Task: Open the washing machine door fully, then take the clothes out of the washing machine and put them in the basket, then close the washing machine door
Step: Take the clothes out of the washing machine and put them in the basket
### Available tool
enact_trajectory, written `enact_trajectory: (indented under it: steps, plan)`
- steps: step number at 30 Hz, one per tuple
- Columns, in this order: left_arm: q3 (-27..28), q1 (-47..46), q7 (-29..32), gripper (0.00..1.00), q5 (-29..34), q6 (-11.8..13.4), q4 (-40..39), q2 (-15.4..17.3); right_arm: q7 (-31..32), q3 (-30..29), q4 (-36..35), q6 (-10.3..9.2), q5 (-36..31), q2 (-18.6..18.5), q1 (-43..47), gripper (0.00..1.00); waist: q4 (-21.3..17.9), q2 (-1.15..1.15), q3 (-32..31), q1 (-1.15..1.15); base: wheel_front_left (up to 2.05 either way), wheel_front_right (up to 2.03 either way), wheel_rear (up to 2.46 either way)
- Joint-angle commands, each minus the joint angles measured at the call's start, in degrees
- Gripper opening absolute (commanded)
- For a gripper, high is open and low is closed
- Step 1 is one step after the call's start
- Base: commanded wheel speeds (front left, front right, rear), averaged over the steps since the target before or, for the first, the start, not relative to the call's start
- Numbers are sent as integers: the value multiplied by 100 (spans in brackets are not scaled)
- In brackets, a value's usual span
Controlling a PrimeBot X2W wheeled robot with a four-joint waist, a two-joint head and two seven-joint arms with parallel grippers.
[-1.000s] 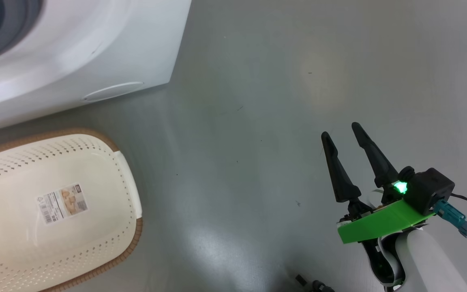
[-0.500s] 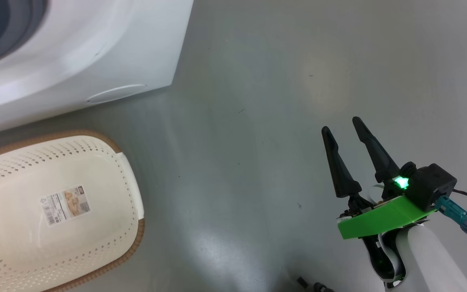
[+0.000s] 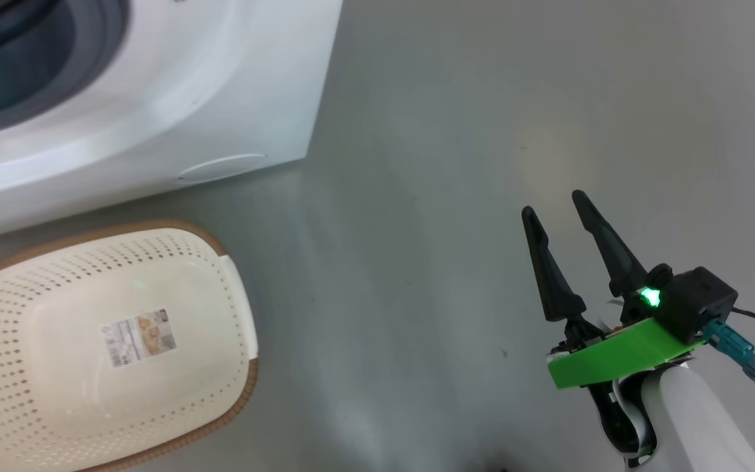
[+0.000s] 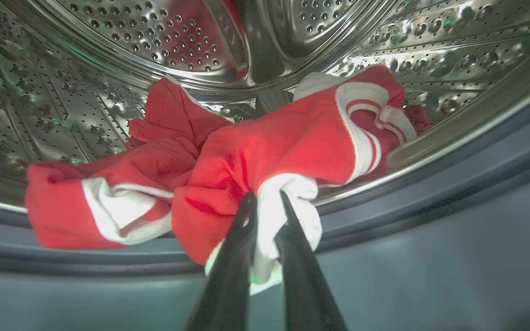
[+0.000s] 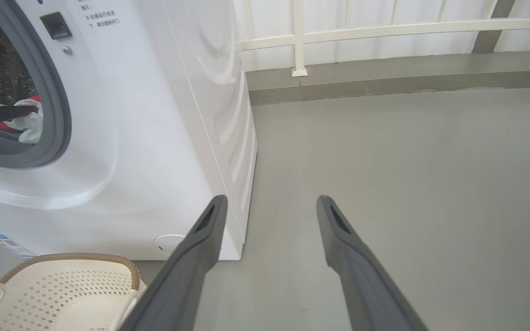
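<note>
Red clothes (image 4: 265,142) with white stripes lie in the steel drum (image 4: 177,41) of the white washing machine (image 3: 187,85). My left gripper (image 4: 267,197) is shut on a white part of the clothes at the drum's front lip, over the grey gasket (image 4: 430,193). In the right wrist view its dark finger (image 5: 7,112) reaches into the opening, with white cloth (image 5: 28,122) at its tip. The cream basket (image 3: 37,367) stands empty on the floor in front of the machine. My right gripper (image 3: 552,204) hangs open over bare floor, well to the right. The door is out of view.
Grey floor (image 3: 417,196) stretches to the right of the machine. A white railing (image 5: 384,30) on a raised kerb closes off the back. A small round flap (image 3: 220,167) sits low on the machine's front, just above the basket (image 5: 62,294).
The head camera has turned, so machine and basket sit further right in its picture. A green bit of my left wrist now shows at its left edge. The right gripper has moved only a little.
</note>
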Motion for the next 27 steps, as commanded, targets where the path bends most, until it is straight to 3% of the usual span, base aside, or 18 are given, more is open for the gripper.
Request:
enact_trajectory:
  steps: [1, 10, 16, 27]
  plan:
    - [93, 157, -143, 0, -42, 54, -195, 199, -37, 79, -102, 36, -88, -45, 181, 100, 153, 0, -167, 0, 0, 0, 0]
    - [106, 863, -841, 0, -190, 96, -664, -123, -37, 55, -52, 36, -300, -45, 320, 100, 471, 0, -548, 0, 0, 0, 0]
    - [78, 1535, -1137, 0, -260, 220, -1400, -317, -37, -8, -7, 36, -468, -45, 440, 100, 751, 0, -836, 0, 0, 0, 0]
    - [157, 3112, -1175, 0, -258, 798, -3431, -315, -37, 46, 151, 36, -532, -45, 629, 100, 921, 0, -1419, 0, 0, 0, 0]
